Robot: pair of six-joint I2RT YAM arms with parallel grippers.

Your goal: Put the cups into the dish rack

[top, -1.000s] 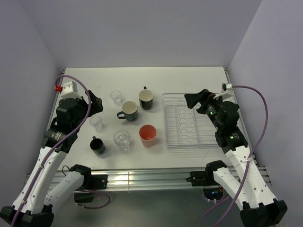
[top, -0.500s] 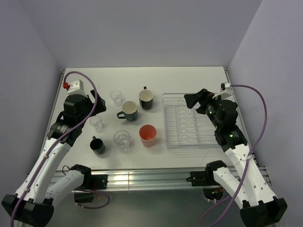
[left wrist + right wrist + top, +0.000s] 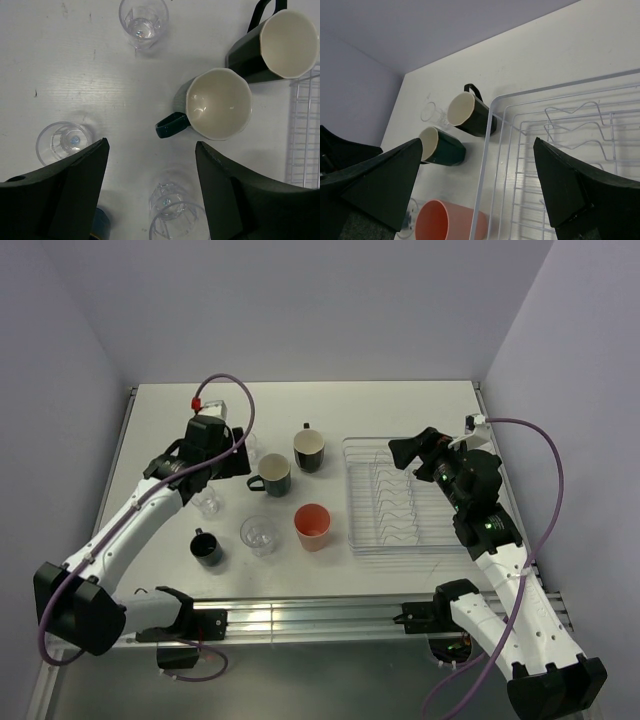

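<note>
My left gripper (image 3: pixel 236 462) is open and empty, hovering above the table just left of the dark green mug (image 3: pixel 270 476). In the left wrist view the gripper (image 3: pixel 151 150) looks down on three clear tumblers at the back (image 3: pixel 143 20), on the left (image 3: pixel 62 142) and in front (image 3: pixel 177 212), the green mug (image 3: pixel 220 105) and the cream-lined dark mug (image 3: pixel 280 45). The black mug (image 3: pixel 207 547) and salmon cup (image 3: pixel 312 526) stand nearer the front. The dish rack (image 3: pixel 352 530) holds no cups. My right gripper (image 3: pixel 410 453) is open above the rack's back left corner (image 3: pixel 492 107).
The cups stand upright in a loose cluster left of the rack, the salmon cup (image 3: pixel 450 220) closest to its left wall. Lilac walls enclose the table at the back and sides. The left arm's purple cable (image 3: pixel 240 405) loops above the back tumbler.
My left arm has swung from the table's left edge rightward, so its gripper is now over the cups beside the green mug. The right arm and all cups have not moved.
</note>
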